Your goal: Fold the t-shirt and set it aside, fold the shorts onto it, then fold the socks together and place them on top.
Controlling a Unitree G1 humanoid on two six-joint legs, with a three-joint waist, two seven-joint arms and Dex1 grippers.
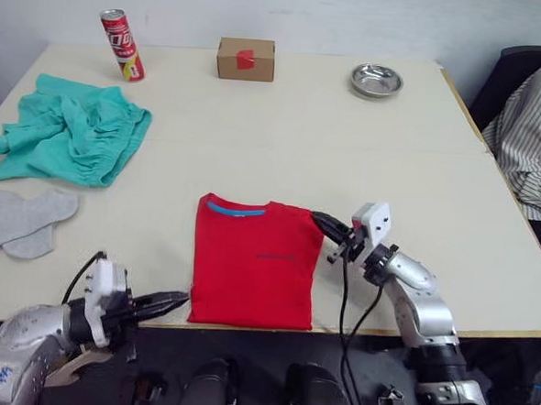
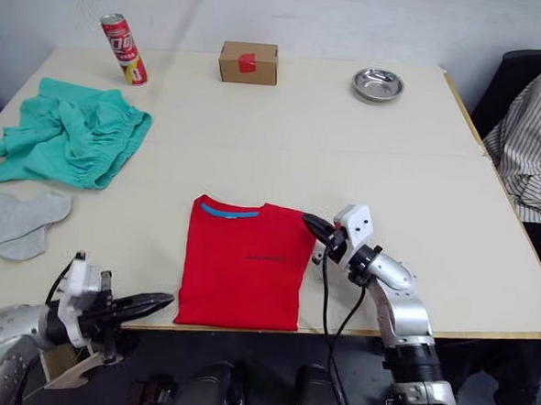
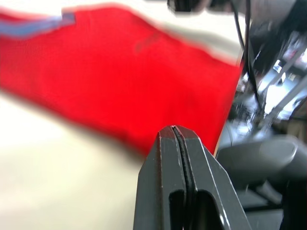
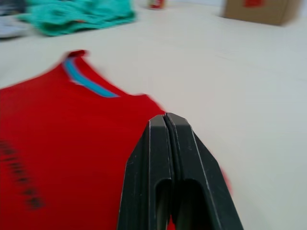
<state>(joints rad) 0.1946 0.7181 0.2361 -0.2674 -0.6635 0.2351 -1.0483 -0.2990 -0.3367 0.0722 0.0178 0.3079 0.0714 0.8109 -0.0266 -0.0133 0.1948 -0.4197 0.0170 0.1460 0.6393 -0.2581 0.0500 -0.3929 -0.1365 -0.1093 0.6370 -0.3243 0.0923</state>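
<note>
The t-shirt [image 1: 255, 261] lies folded into a neat rectangle at the middle of the tabletop's [image 1: 346, 161] near edge, collar with its blue neckband toward the far side, the hem reaching that near edge. The left gripper [image 1: 175, 299] sits just off the shirt's near left corner, right at the table's near edge, its two black fingers pressed together with nothing between them; in the left wrist view the fingertips [image 3: 175, 132] meet in a closed seam. The right gripper [image 1: 322, 223] rests at the shirt's far right corner, fingers also closed; it seems to touch the fabric edge there, though the blur in the right wrist view leaves that unsure.

The shorts [image 1: 71, 128] lie crumpled near the left edge of the tabletop, and the socks [image 1: 21, 220] lie flat and overlapping just nearer along that same edge. Along the far edge stand a red can [image 1: 122, 45], a small cardboard box [image 1: 245, 59] and a metal bowl [image 1: 376, 80]. A person's striped sleeve [image 1: 534, 136] shows past the right edge.
</note>
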